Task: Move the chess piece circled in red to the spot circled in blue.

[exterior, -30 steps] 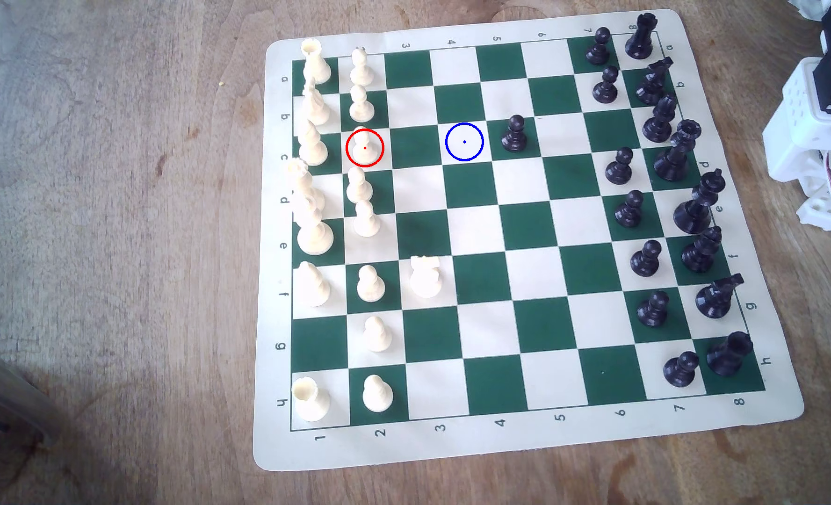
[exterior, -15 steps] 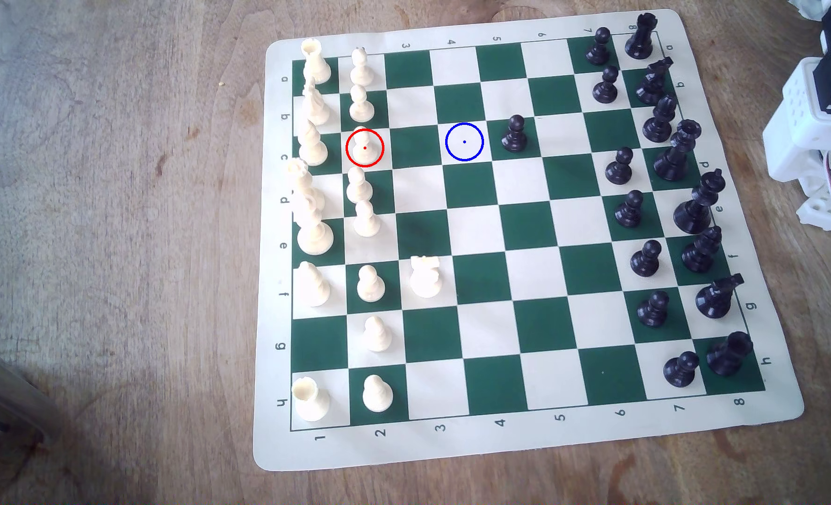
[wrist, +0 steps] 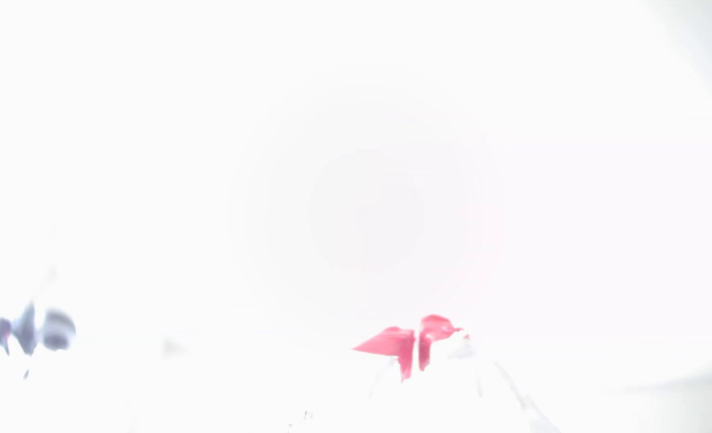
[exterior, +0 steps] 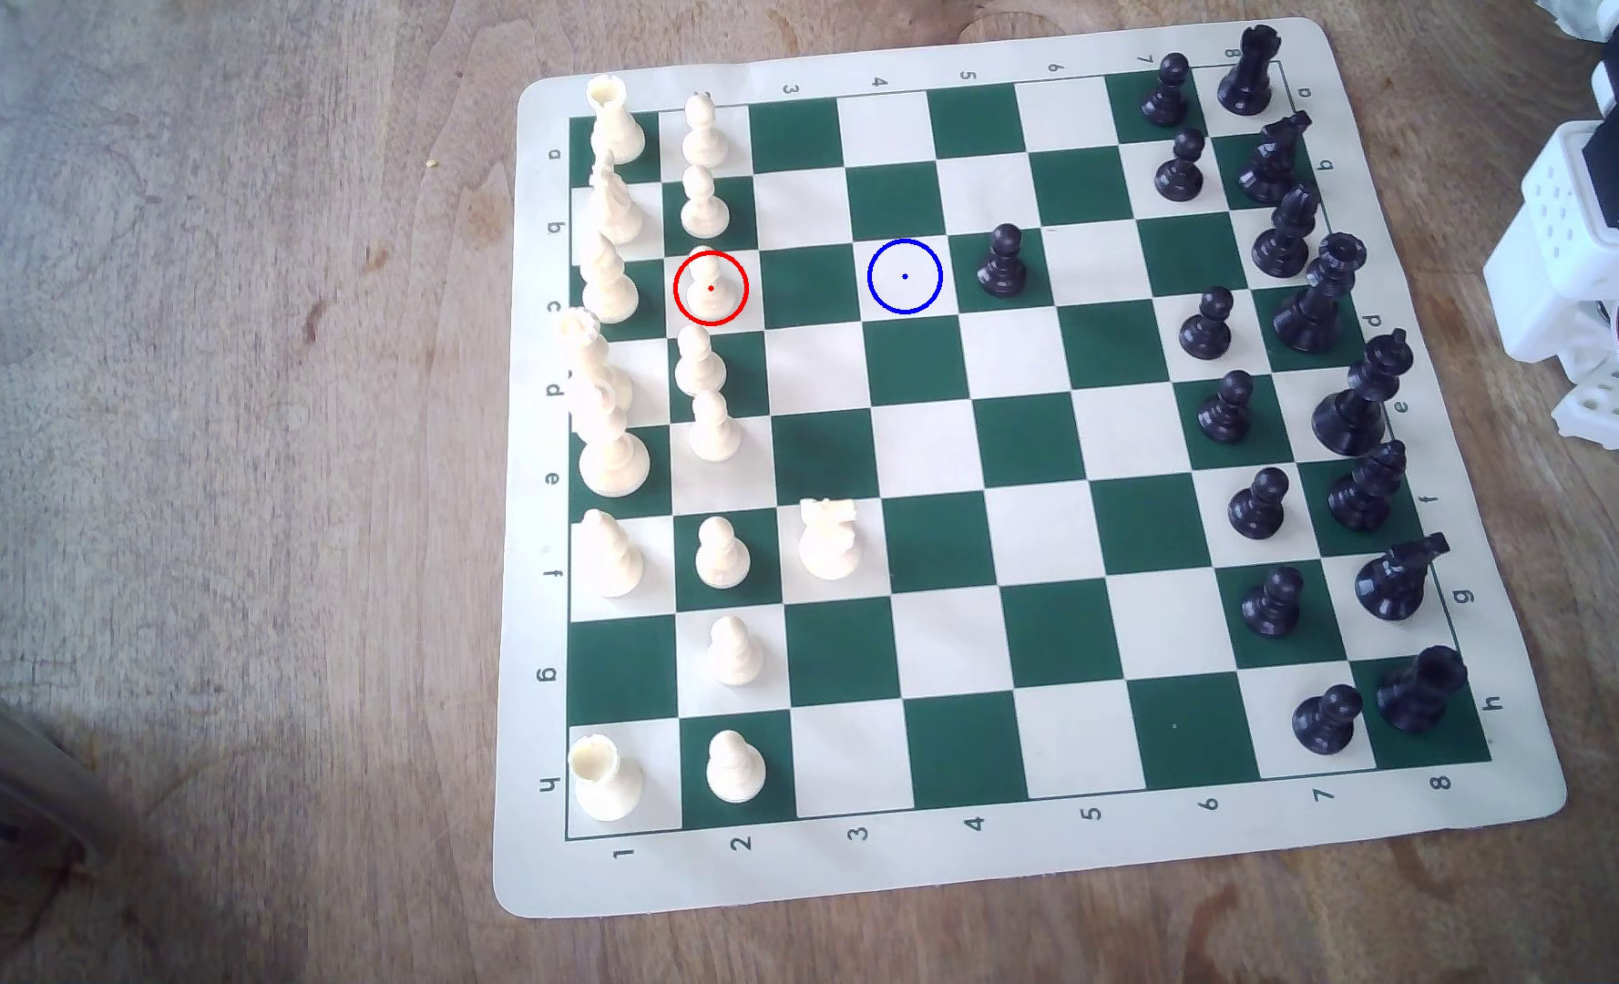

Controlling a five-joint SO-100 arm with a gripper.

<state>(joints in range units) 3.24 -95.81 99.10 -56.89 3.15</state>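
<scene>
Moved: the white arm (exterior: 1600, 237) at the exterior view's right edge has shifted slightly; the pieces have not.
Pawn: the pawn (exterior: 709, 281) stands upright in the red circle, upper left of the board (exterior: 976, 852), in the white pawn column.
Spot: the blue circle (exterior: 905, 276) marks a bare cream square two squares to its right, just left of a black pawn (exterior: 1003, 261).
Pincer: pressed together; the wrist view is washed out, with a red smear (wrist: 408, 343).
Tabletop: worn wood (exterior: 218, 473).

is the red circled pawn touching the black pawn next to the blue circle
Apart. In the exterior view the circled white pawn and the black pawn stand squares apart.
</scene>
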